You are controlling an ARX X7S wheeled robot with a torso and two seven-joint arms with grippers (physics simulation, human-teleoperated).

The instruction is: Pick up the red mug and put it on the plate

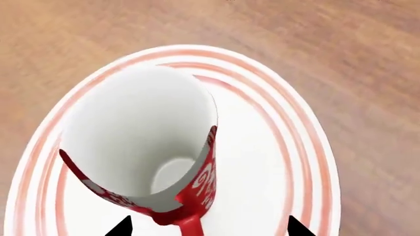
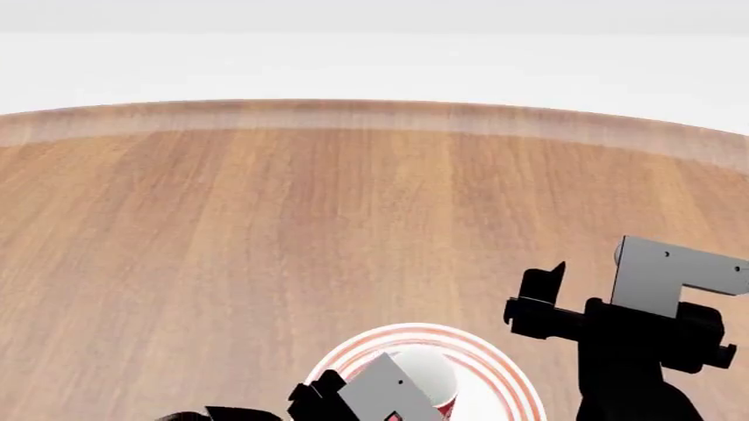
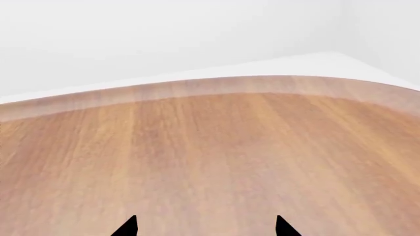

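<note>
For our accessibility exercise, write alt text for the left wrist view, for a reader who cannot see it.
A red mug with a white inside sits on a white plate ringed in red, on a wooden table. Two dark fingertips of the left gripper flank its handle at the picture's edge.

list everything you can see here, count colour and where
red mug: 1, red with white pattern, white inside, over the plate between the left gripper's fingertips
plate: 1, white with red rings, on the table at the near edge of the head view
table: 1, brown wood, fills most of the head and right wrist views
left gripper: 1, black, open, fingertips either side of the mug's handle
right gripper: 1, black, open, holding nothing, above bare table to the plate's right
</note>
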